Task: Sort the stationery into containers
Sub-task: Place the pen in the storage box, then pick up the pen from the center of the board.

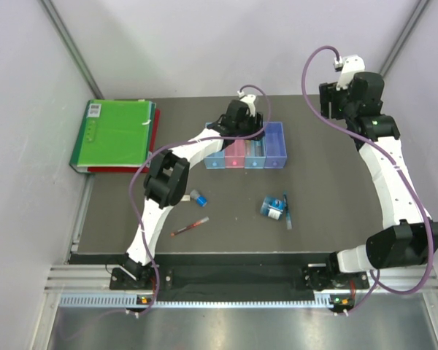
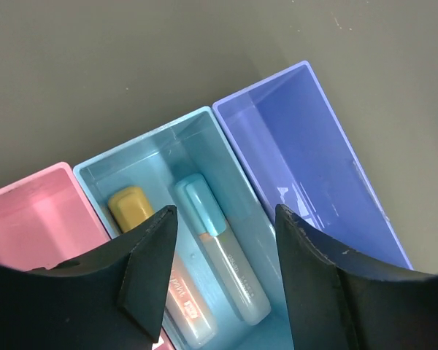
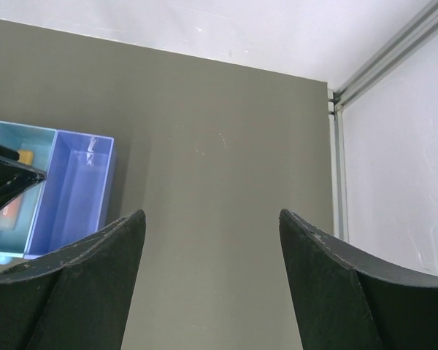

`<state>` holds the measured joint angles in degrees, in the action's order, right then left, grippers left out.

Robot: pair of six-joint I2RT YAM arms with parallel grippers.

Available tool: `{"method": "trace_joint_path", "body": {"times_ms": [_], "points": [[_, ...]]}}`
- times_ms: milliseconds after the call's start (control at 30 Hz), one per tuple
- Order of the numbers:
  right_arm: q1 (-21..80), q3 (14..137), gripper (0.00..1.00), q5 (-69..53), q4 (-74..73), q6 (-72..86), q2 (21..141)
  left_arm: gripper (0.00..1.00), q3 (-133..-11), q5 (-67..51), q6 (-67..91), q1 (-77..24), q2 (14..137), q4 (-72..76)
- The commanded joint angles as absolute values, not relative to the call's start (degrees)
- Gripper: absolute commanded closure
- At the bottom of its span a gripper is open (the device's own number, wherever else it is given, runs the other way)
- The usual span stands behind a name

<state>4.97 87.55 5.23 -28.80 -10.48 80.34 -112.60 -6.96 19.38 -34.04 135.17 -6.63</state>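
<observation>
The containers (image 1: pixel 276 162) stand as a row of four joined bins at the table's far middle. My left gripper (image 1: pixel 247 125) (image 2: pixel 226 213) hangs open over the light blue bin (image 2: pixel 168 138), nothing between its fingers. In that bin lie a pale blue marker (image 2: pixel 223 255) and an orange-pink marker (image 2: pixel 135 205) with a yellow cap. The violet-blue bin (image 2: pixel 306 153) (image 3: pixel 69 193) and the pink bin (image 2: pixel 36 211) look bare. On the table lie a thin red pen (image 1: pixel 190 227), a small blue cap (image 1: pixel 200 197), a blue-white roll (image 1: pixel 271 207) and a dark teal pen (image 1: pixel 287 213). My right gripper (image 1: pixel 332 102) (image 3: pixel 212 215) is open, raised at the far right.
A big green binder (image 1: pixel 113 135) lies at the far left edge of the table. A metal frame post (image 3: pixel 336 168) and white walls bound the table on the right. The left arm's purple cable (image 1: pixel 142 182) loops over the table's left side.
</observation>
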Motion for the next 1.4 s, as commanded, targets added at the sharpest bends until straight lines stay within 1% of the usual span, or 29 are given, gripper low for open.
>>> {"method": "trace_joint_path", "body": {"times_ms": [0,167,267,300,367,400,433,500,533,567,600,633,733,867,967,1133,1367], "points": [[4.2,90.2,0.26,4.2,-27.6,-10.8,79.9,0.38,-112.9,-8.5,17.3,-33.7,132.7,-3.2],[4.2,88.6,0.25,1.5,-28.9,-10.9,78.8,0.38,-113.5,-12.6,10.1,-33.5,127.9,-3.3],[4.1,86.2,0.24,-1.5,-31.5,-11.6,77.8,0.31,-112.2,-17.2,2.7,-33.5,123.1,-5.1],[4.3,85.6,0.24,-2.6,-33.4,-11.5,77.7,0.26,-110.2,-18.5,0.5,-33.6,121.7,-6.5],[4.2,83.4,0.24,-4.3,-35.3,-11.3,77.3,0.21,-107.5,-22.1,-8.4,-33.6,116.6,-8.5],[4.1,81.4,0.24,-5.8,-36.8,-11.3,77.0,0.19,-104.2,-22.6,-11.7,-33.7,114.8,-11.0],[4.3,80.3,0.24,-6.7,-37.4,-11.1,76.6,0.14,-102.4,-22.7,-17.4,-33.6,111.1,-12.0],[4.3,78.1,0.23,-8.9,-38.4,-10.8,75.9,0.09,-97.0,-22.7,-24.3,-33.6,107.7,-15.2],[4.3,76.1,0.23,-9.6,-38.5,-10.8,75.5,0.05,-94.8,-22.2,-30.2,-33.6,104.0,-17.2],[4.3,75.3,0.23,-10.1,-38.8,-10.7,75.3,0.03,-92.5,-21.1,-33.0,-33.6,102.1,-18.1],[4.3,73.8,0.23,-10.5,-39.1,-10.6,75.2,0.01,-87.7,-20.6,-35.7,-33.6,100.2,-18.7],[4.3,73.1,0.23,-10.9,-39.0,-10.6,75.0,0.01,-85.1,-20.2,-40.8,-33.6,96.5,-20.2],[4.4,70.9,0.23,-11.5,-39.2,-10.6,74.8,0.01,-75.4,-19.4,-48.0,-33.7,89.2,-21.2],[5.2,68.6,0.25,-10.7,-38.8,-10.8,74.9,0.01,-63.8,-17.9,-52.4,-34.8,82.2,-24.0],[6.8,66.5,0.27,-9.7,-38.5,-11.3,75.4,0.01,-58.2,-17.4,-54.6,-35.7,78.7,-27.7],[8.3,62.8,0.30,-9.8,-36.9,-10.2,77.6,0.01,-53.5,-17.4,-57.4,-36.5,76.0,-32.7],[12.5,60.1,0.30,-9.1,-34.0,-9.2,78.5,0.01,-47.5,-17.3,-58.4,-37.3,74.6,-33.9]]}}
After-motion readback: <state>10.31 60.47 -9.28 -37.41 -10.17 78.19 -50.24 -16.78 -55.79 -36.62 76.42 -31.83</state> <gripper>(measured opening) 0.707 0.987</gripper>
